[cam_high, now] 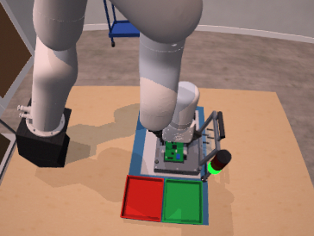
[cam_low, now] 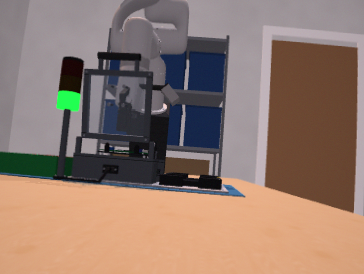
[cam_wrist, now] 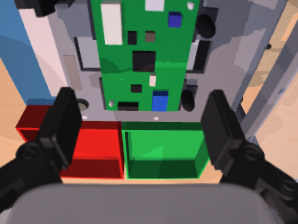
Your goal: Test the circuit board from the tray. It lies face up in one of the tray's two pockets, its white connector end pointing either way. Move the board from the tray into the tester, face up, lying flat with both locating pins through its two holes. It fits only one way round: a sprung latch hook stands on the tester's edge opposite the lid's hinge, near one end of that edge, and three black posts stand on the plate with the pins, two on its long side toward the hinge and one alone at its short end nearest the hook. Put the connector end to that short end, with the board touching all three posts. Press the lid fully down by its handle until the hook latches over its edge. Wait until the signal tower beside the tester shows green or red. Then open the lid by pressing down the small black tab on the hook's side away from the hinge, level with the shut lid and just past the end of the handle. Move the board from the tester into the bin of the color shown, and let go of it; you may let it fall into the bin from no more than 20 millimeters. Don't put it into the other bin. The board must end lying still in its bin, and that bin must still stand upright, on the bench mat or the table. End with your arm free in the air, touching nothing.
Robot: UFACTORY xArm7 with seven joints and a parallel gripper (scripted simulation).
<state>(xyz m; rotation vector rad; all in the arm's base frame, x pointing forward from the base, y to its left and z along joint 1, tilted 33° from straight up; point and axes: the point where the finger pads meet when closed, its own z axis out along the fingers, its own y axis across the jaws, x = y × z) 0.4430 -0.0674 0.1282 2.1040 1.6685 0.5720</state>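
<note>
The green circuit board (cam_wrist: 144, 55) lies face up on the tester's grey plate, and it also shows in the top view (cam_high: 174, 152). My gripper (cam_wrist: 142, 103) is open and empty, low over the tester, its two black fingers standing either side of the board's near end. The tester's clear lid (cam_low: 117, 104) (cam_high: 221, 125) stands raised, with its handle to the right. The signal tower (cam_low: 68, 100) beside the tester shows green; it also shows in the top view (cam_high: 216, 165). The red bin (cam_high: 143, 197) and the green bin (cam_high: 183, 201) stand side by side in front of the tester.
A blue bench mat (cam_high: 139, 148) lies under the tester and bins. The black tray (cam_low: 190, 180) sits behind the tester. The arm's black base (cam_high: 42, 144) stands at the table's left. A blue shelf (cam_low: 200, 105) and a brown door (cam_low: 315, 120) are beyond the table.
</note>
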